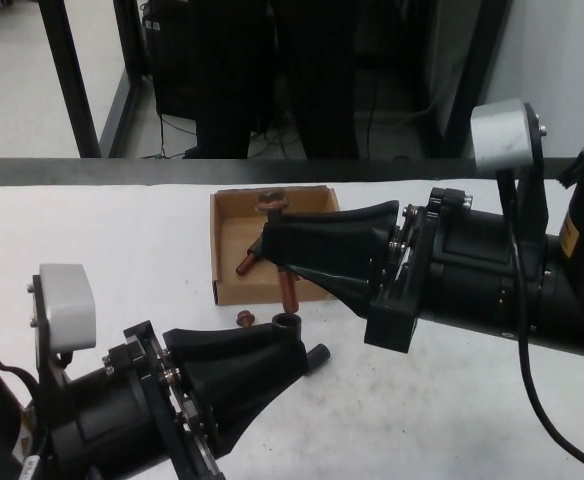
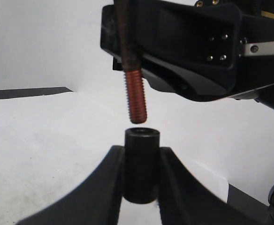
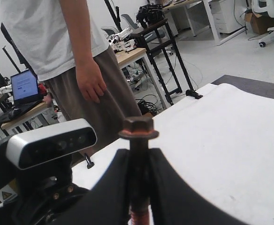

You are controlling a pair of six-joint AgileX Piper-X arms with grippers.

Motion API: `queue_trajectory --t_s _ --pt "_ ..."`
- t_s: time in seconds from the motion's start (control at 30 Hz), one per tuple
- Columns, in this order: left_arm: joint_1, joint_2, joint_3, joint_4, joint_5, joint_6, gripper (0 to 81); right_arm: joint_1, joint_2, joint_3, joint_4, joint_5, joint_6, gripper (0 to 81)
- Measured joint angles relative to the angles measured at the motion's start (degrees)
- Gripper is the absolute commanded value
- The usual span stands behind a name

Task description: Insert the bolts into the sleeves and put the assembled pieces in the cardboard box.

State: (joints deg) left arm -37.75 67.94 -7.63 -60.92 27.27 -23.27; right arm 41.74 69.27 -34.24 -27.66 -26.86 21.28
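My left gripper (image 1: 290, 338) is shut on a black sleeve (image 1: 288, 323), held upright with its open end up (image 2: 141, 140). My right gripper (image 1: 275, 243) is shut on a copper bolt (image 1: 289, 288) that hangs vertically, flanged head (image 3: 138, 129) up. The bolt's threaded tip (image 2: 136, 101) sits a short gap above the sleeve's mouth, roughly in line with it and not inside. The cardboard box (image 1: 234, 230) lies just behind both grippers, with another copper bolt (image 1: 247, 263) lying inside it.
A small copper piece (image 1: 243, 318) lies on the white bench in front of the box. A second black sleeve (image 1: 318, 356) lies beside my left gripper. A person stands beyond the bench's far edge (image 3: 87, 79), touching nothing.
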Motion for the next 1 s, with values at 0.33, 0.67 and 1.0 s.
queue_trajectory --t_s 0.33,0.67,1.0 --pt "0.0 0.0 -0.2 0.2 0.1 -0.3 0.8 1.1 0.0 0.0 0.2 -0.2 0.6 0.2" --pt "0.0 0.0 -0.8 0.4 0.3 -0.3 0.8 2.8 -0.3 0.0 1.5 -0.4 0.7 0.2" --pt "0.0 0.0 -0.8 0.4 1.0 -0.9 0.8 2.8 -0.3 0.0 1.5 0.3 0.6 0.2"
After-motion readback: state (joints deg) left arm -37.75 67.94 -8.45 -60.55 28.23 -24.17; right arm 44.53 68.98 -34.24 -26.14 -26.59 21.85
